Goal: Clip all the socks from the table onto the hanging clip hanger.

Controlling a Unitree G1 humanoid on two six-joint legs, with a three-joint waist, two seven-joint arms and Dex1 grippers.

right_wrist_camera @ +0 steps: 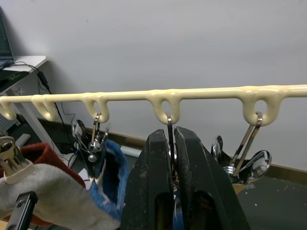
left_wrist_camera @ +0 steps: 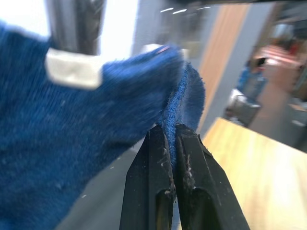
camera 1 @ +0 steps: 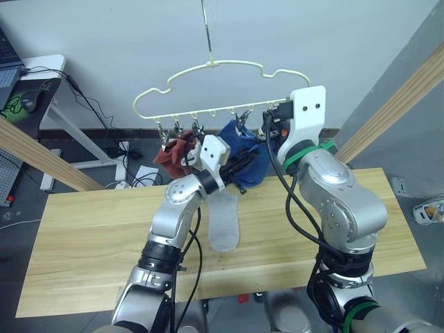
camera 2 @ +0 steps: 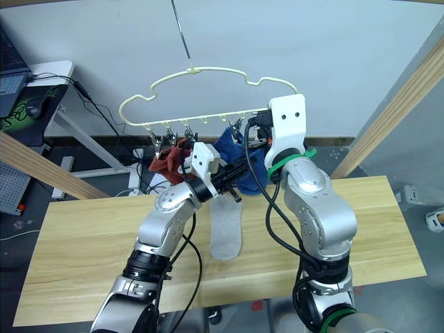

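L hand (left_wrist_camera: 173,139) clamped on blue sock (left_wrist_camera: 96,143); R hand (right_wrist_camera: 173,143) pinching clip (right_wrist_camera: 170,125).

We can tell which clip the blue sock (camera 1: 244,156) hangs from: the one just left of the clip in the right hand. The rust red sock (camera 1: 173,154) is half hidden behind the left wrist. In the left wrist view the table (left_wrist_camera: 259,177) is blurred.
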